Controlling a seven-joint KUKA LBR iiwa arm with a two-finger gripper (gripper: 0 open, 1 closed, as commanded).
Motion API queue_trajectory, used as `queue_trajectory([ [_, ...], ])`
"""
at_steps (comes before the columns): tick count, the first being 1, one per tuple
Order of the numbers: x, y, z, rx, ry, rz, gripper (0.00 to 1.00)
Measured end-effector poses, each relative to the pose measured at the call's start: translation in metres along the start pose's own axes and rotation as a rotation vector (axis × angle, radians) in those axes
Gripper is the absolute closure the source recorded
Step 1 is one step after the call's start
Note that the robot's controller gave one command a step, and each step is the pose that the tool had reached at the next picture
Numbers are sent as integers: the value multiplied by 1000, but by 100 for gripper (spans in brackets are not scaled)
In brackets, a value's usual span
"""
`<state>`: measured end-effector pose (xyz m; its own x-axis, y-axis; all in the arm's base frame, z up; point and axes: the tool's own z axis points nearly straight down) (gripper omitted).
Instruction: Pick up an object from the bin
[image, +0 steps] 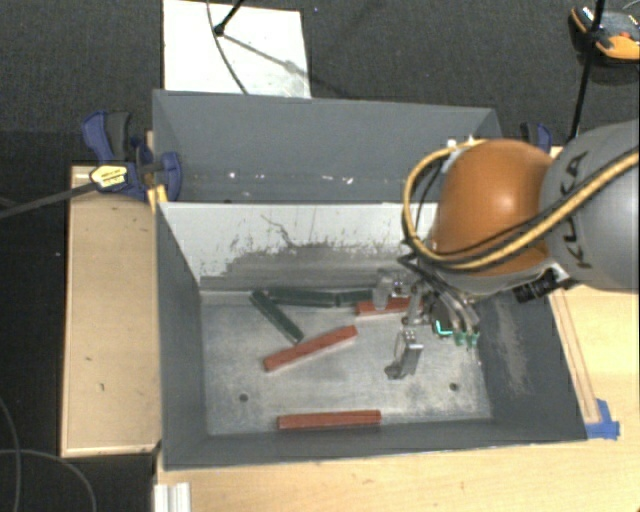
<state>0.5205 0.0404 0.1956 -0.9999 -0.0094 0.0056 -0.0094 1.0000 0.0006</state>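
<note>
Red-brown stick (310, 349) lies slanted near the gripper (402, 362), whose spread I cannot tell.

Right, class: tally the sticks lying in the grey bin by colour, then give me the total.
Red-brown sticks: 3, one partly hidden beside the claw
Dark green sticks: 3
Total: 6

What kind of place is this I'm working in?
Most likely a robotics lab's bin-picking test cell: a grey metal bin holds loose red-brown sticks and dark green sticks, and an industrial arm with an orange wrist cover reaches in from the right.
</note>
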Motion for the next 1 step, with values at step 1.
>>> queue_trajectory([
  [1, -2, 0, -4, 0, -8, 1, 0],
])
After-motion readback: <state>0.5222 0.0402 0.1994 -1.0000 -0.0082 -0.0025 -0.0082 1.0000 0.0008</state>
